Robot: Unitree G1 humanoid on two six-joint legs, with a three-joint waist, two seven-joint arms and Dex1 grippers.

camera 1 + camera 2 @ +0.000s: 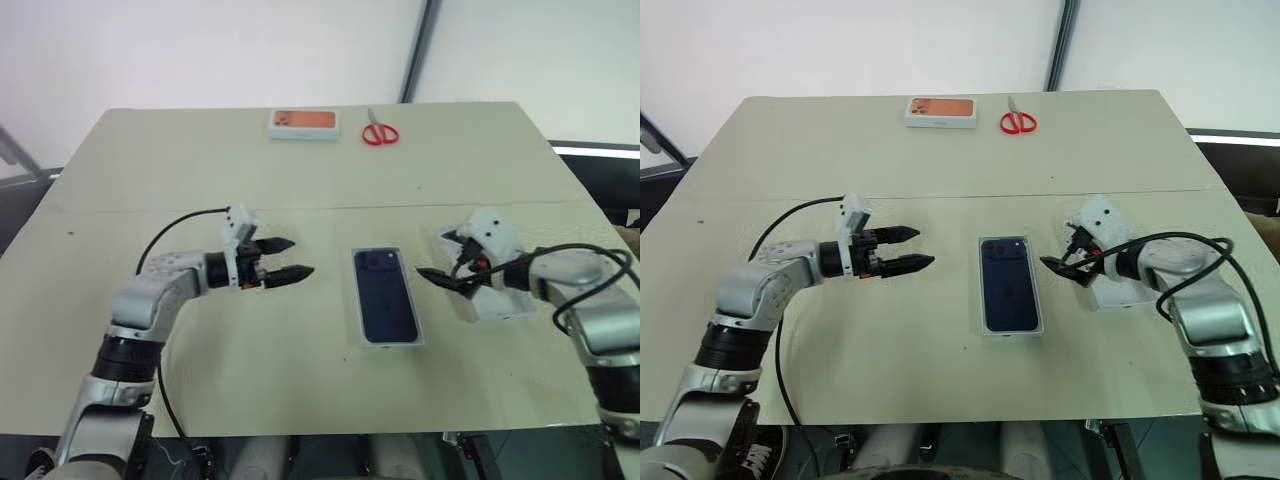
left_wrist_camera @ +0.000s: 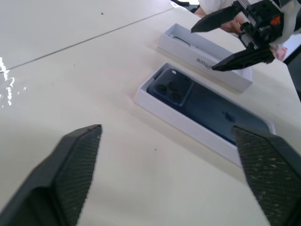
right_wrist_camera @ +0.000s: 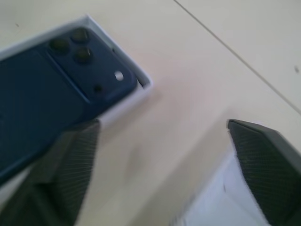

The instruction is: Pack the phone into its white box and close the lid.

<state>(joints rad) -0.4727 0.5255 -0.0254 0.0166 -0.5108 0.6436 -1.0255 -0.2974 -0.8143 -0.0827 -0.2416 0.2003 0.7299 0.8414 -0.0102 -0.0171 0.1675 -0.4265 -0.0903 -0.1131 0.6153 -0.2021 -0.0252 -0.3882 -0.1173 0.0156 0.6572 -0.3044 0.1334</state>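
phone (image 1: pixel 386 295) sits in white box (image 1: pixel 420 340); lid (image 1: pixel 500 305) right of box. both pincers wide, empty: left gripper (image 1: pixel 288 258), right gripper (image 1: pixel 440 280). next: square lid over box, lower evenly.

Left tool (image 1: pixel 292 258) and right tool (image 1: pixel 438 277) both open, arms bent inward, tips facing each other.

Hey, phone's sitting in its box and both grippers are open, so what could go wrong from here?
1. The lid lies partly under the right gripper; a clumsy pickup might push it toward the table edge.
2. The white box sits loose, so an off-centre lid could shove it or jam on its rim.
3. The phone might lift out if the box tips.
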